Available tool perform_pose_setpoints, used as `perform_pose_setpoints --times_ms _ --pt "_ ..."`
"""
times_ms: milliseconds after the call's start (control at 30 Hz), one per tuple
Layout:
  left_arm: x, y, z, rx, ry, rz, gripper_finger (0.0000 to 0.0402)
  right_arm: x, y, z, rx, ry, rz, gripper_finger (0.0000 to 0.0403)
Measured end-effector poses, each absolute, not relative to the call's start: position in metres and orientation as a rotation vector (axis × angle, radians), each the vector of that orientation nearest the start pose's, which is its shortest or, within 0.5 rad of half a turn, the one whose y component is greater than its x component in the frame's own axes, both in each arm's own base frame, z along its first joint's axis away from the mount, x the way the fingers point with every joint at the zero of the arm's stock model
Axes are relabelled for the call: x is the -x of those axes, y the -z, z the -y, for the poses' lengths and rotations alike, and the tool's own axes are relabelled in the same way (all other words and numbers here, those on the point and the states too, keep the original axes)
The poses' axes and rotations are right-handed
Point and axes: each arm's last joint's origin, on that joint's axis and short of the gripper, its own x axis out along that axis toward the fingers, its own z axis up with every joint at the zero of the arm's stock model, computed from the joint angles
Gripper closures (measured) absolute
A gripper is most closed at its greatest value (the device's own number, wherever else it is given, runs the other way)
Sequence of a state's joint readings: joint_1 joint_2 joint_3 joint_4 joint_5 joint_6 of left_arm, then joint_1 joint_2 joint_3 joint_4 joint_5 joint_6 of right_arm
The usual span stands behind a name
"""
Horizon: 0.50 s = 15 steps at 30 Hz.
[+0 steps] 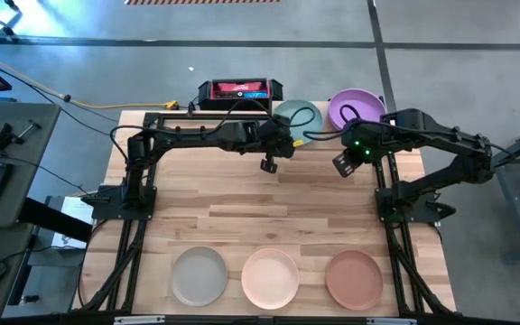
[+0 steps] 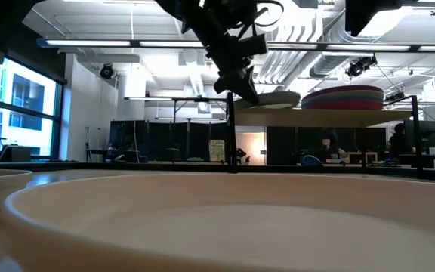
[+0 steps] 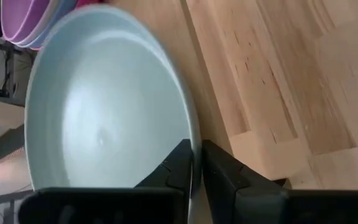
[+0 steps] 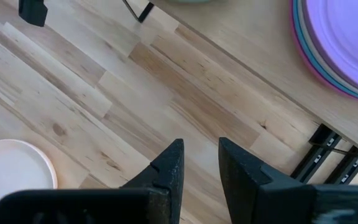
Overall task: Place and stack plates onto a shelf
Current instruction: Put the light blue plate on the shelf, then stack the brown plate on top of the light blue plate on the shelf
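Note:
A pale teal plate (image 3: pixel 104 118) lies on the shelf (image 2: pixel 331 115) at the table's far side, left of a stack of plates topped by a purple one (image 1: pixel 357 108). My left gripper (image 3: pixel 196 171) reaches over the shelf's near left part and is shut on the teal plate's rim. My right gripper (image 4: pixel 199 165) hangs open above the bare tabletop in front of the shelf, with nothing between its fingers. A grey-beige plate (image 1: pixel 199 275), a pale peach plate (image 1: pixel 270 277) and a terracotta plate (image 1: pixel 354 278) rest flat in a row along the table's near edge. My left gripper has the teal plate's near rim (image 3: pixel 193 149) between its two fingers, one finger over the plate's inside and one outside it. The fingers slant down from the table's near left. The plate lies flat with its underside on the shelf board.
A red and black box (image 1: pixel 239 90) with cables sits behind the table's far edge. The shelf's black posts (image 4: pixel 328 149) stand near my right gripper. Bare tabletop (image 1: pixel 269 208) stretches between the shelf and the row of plates.

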<state>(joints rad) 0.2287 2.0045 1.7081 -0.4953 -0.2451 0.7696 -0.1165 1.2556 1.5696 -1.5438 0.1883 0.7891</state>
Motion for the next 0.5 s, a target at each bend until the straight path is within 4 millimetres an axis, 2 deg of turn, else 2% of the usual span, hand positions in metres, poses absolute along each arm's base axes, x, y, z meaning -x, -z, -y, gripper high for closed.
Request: perform_pose_setpoints --times_ms 500 --pt "-0.4372 -0.2605 -0.1075 -0.692 -0.104 -0.918 0.033 -0.183 -0.3966 0.0269 -0.636 0.733 -1.058 0.0325"
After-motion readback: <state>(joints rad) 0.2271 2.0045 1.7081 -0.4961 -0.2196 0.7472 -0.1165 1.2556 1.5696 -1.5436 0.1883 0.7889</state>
